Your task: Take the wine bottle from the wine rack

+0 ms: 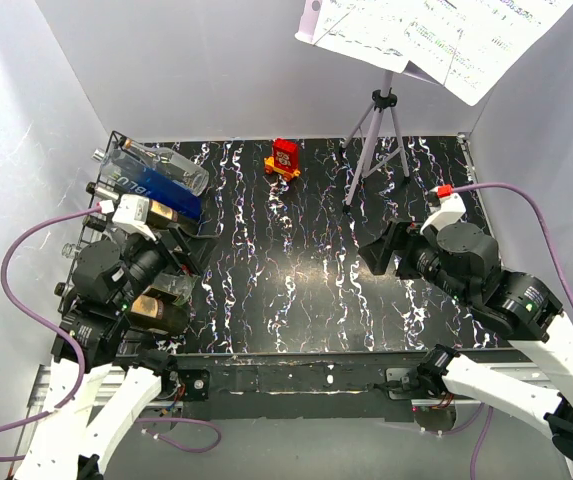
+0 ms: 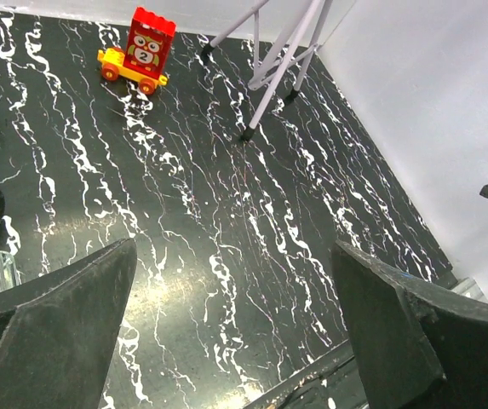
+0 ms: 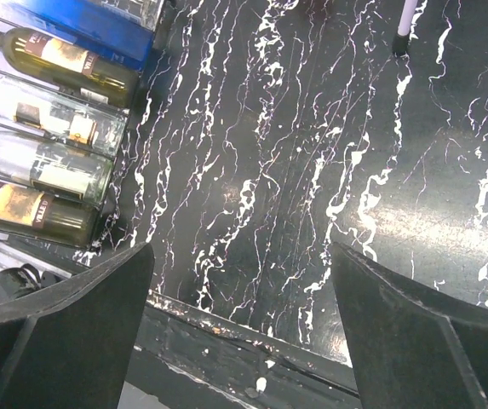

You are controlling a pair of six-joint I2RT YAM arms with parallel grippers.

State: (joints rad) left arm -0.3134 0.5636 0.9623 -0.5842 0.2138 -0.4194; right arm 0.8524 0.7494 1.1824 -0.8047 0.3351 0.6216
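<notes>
Wine bottle (image 3: 65, 61), dark green with a tan label, lies on its side in the wine rack (image 1: 101, 172) at the left edge of the desk (image 1: 296, 250).

Beside it in the thin black wire cells lie a blue bottle (image 3: 90, 25) farther back, then two clear bottles (image 3: 48, 115) and another dark bottle (image 3: 31, 213) nearer me. My left hand (image 2: 235, 332) is near their bases, fingers wide apart and holding nothing. My right hand (image 3: 239, 328) is spread likewise, well apart from the rack over the black, white-veined surface. A red toy block (image 2: 146, 47) and a grey tripod music stand (image 1: 376, 140) carrying sheet music (image 1: 426, 35) stand at the far side.
</notes>
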